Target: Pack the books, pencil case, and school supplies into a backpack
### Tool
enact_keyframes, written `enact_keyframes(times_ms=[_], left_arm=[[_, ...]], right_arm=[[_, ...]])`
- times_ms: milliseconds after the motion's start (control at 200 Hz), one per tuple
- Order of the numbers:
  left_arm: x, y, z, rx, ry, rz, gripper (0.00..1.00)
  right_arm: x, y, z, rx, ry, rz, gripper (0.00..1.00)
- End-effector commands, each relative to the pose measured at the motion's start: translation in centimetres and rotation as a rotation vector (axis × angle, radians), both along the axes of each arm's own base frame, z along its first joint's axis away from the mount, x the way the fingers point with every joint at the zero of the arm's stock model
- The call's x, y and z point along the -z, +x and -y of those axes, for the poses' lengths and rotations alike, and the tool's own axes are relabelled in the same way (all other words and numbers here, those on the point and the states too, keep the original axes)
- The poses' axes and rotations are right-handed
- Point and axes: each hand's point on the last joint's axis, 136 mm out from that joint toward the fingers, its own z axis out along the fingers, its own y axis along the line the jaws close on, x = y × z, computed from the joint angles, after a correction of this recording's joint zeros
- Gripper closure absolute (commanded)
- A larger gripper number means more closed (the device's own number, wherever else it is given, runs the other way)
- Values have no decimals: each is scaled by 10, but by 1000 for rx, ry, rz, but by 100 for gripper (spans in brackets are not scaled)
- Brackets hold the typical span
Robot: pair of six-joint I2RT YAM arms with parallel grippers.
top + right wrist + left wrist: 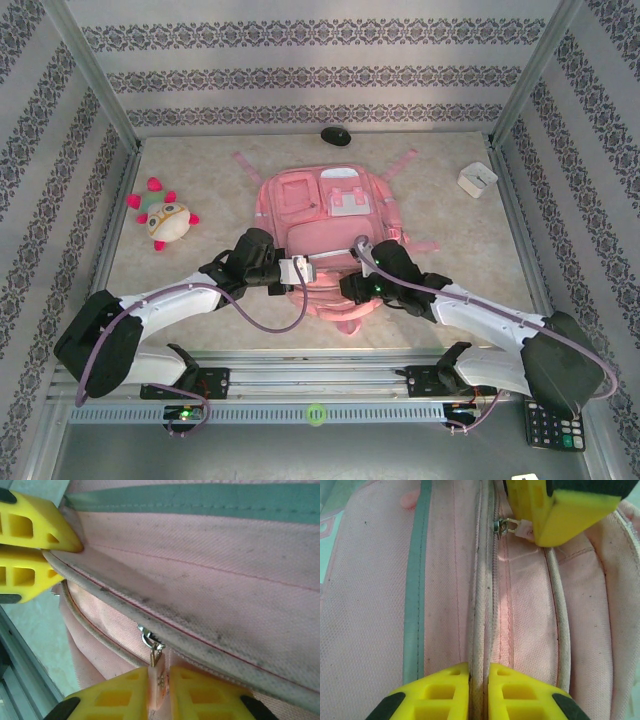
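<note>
The pink backpack lies flat in the middle of the table, its straps spread toward twelve o'clock and its near edge facing the arm bases at six o'clock. Both arms reach in over that near edge. The left gripper comes in from about eight o'clock and is clenched on a piped seam of the bag, the cord squeezed tight between its yellow fingers. The right gripper comes from about four o'clock, its fingers slightly open around the small pink tab of the zip pull; the metal slider sits just above the fingertips. The two grippers are close together, just apart along the same seam.

From the backpack, a plush toy rests at nine o'clock, a black oval thing at twelve, a white box at two, and a calculator at five, beside the right arm's base.
</note>
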Motion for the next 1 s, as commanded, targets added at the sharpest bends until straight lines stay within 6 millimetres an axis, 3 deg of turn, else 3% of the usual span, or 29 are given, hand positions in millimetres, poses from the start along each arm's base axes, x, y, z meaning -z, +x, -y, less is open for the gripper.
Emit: enact_keyframes(times_ms=[0,120,245,290,365,425,550,660,789,994], left_arm=[[-24,6,5,-8,-91,23,87],[-32,7,7,-14,-134,36,87],[-39,5,10,-9,-162,36,86],[-42,6,10,-10,-169,40,86],[-43,8,8,-26,-168,45,83],[-46,8,6,-38,-166,46,72],[-56,-6,17,-11,-130,13,46],[-60,-11,33,-16,-95,55,35],[-54,-1,47,-37,-71,70,32],[-19,14,57,-52,31,40,30]], right_arm=[[9,4,9,23,-89,9,77],[11,5,7,24,-95,13,70],[12,8,3,32,-112,38,70],[12,11,4,49,-134,50,74],[13,16,12,94,-177,67,90],[10,17,15,108,-177,87,100],[0,12,12,82,-121,119,100],[-2,10,11,67,-105,118,99],[0,10,11,66,-103,111,100],[-3,8,9,52,-84,112,100]])
